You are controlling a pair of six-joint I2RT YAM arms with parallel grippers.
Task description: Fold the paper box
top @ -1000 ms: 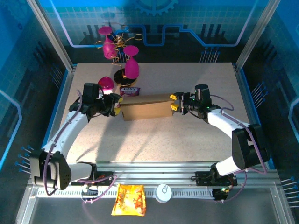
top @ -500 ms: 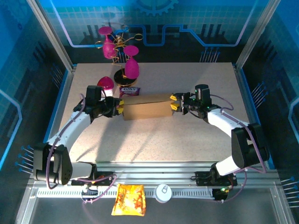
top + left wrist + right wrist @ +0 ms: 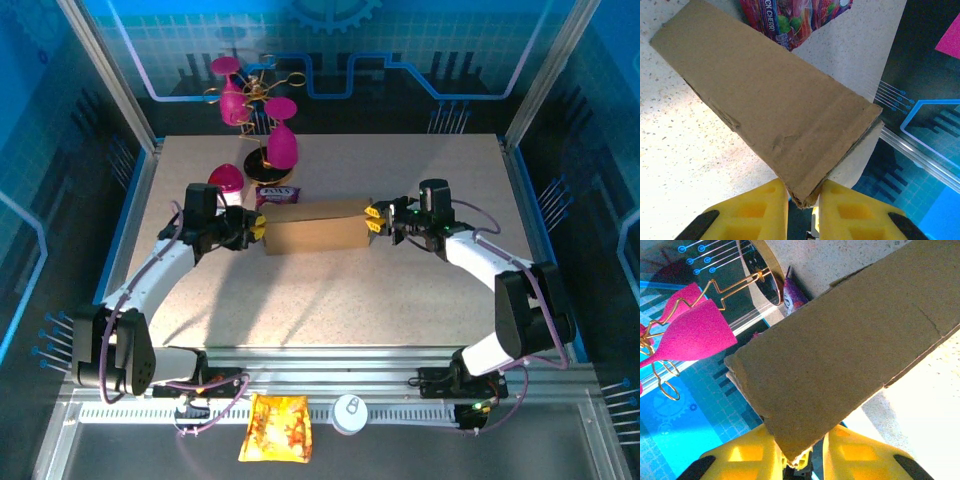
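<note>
The counter (image 3: pixel 330 310) is a speckled beige slab inside a blue-walled cell. The box (image 3: pixel 312 228) lies near its middle, a little toward the back, with its long side running left to right. It is plain brown and unprinted.

Both arms reach in from the near edge, one to each end of the box. The left tool (image 3: pixel 258 231) is at the box's left end. In the left wrist view its yellow fingers (image 3: pixel 752 207) press on either side of the layered end of the box (image 3: pixel 775 115), so the left tool (image 3: pixel 804 194) is clamped on it. The right tool (image 3: pixel 373 220) is clamped on the right end in the same way. In the right wrist view the right tool (image 3: pixel 817 439) has the cardboard edge (image 3: pixel 850 365) pinched between its pads.

A gold wire stand (image 3: pixel 262 120) hung with pink cones sits at the back left of the counter. A purple packet (image 3: pixel 278 194) lies just behind the box's left part, and it also shows in the left wrist view (image 3: pixel 790 17). On the rail in front of the arm bases lie an orange pouch (image 3: pixel 276 428) and, beside it, a white cap (image 3: pixel 351 412).
</note>
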